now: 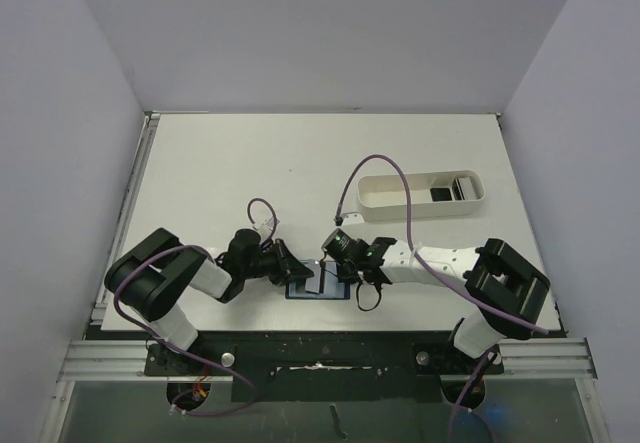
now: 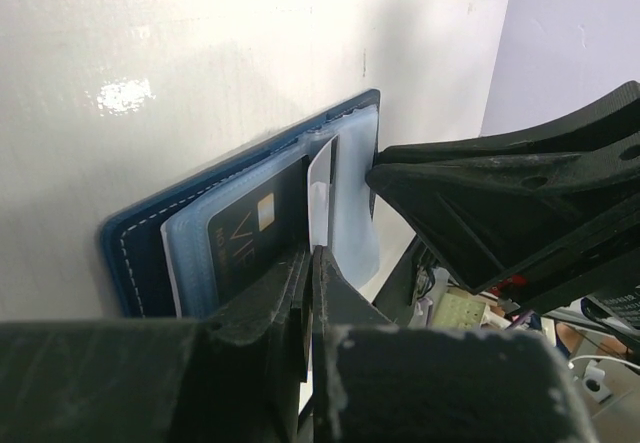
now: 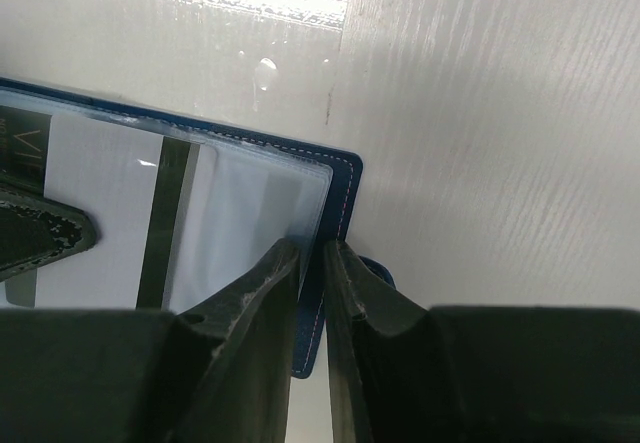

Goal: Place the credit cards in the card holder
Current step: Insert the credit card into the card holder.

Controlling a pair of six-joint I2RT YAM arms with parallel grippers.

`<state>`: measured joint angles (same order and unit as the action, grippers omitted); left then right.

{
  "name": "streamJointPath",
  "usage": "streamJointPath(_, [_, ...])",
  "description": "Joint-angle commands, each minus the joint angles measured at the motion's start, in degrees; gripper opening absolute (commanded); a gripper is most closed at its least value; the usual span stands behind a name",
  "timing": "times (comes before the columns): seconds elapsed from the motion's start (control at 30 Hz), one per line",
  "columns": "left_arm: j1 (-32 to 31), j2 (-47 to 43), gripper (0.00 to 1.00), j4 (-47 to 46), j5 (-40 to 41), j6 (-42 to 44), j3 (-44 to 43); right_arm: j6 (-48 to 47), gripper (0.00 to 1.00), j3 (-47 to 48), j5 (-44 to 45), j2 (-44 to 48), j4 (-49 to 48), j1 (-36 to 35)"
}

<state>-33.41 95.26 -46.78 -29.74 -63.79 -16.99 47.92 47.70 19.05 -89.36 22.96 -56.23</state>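
Note:
The card holder (image 1: 300, 293) (image 2: 140, 248) (image 3: 342, 178) lies open near the table's front edge, navy outside with pale clear sleeves. My left gripper (image 1: 292, 268) (image 2: 312, 261) is shut on a credit card (image 2: 321, 188) (image 3: 100, 203) that stands on edge over the sleeves, its white back and dark stripe facing right. A dark credit card (image 2: 250, 233) printed VIP sits in the left sleeve. My right gripper (image 1: 337, 266) (image 3: 322, 251) is shut on the holder's right edge, pinching the blue cover.
A long white oval tray (image 1: 400, 210) stands at the back right, with dark cards (image 1: 440, 194) lying inside it. A purple cable loops over the tray's left end. Both arms crowd the holder from either side.

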Motion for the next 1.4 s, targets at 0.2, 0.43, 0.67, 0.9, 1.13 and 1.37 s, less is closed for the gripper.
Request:
streamJointPath(0.2, [-1.89, -0.58, 0.08, 1.43, 5.62, -0.19, 0.03, 1.56, 0.18, -0.35, 1.88, 2.73, 1.16, 0.09])
streamJointPath(0.43, [-1.79, -7.19, 0.28, 16.08, 10.40, 4.56, -3.68, 0.33, 0.23, -1.66, 2.53, 6.75, -0.50, 0.25])
streamJointPath(0.67, [-2.33, -9.49, 0.36, 19.79, 11.67, 5.60, -4.89, 0.96, 0.28, -3.04, 1.68, 7.52, -1.61, 1.09])
streamJointPath(0.9, [-4.35, -7.33, 0.29, 18.75, 12.20, 4.60, -4.68, 1.37, 0.24, -5.43, 0.30, 7.01, -4.43, 1.82])
streamJointPath(1.13, [-5.36, -6.21, 0.07, 19.75, 14.58, 4.41, -5.39, 2.00, 0.22, -7.05, 0.10, 7.92, -5.62, 1.74])
streamJointPath(1.37, [-5.59, -7.37, 0.00, 19.97, 17.52, 3.55, -4.42, 4.15, 0.20, -8.64, -0.94, 9.14, -7.59, 1.40])
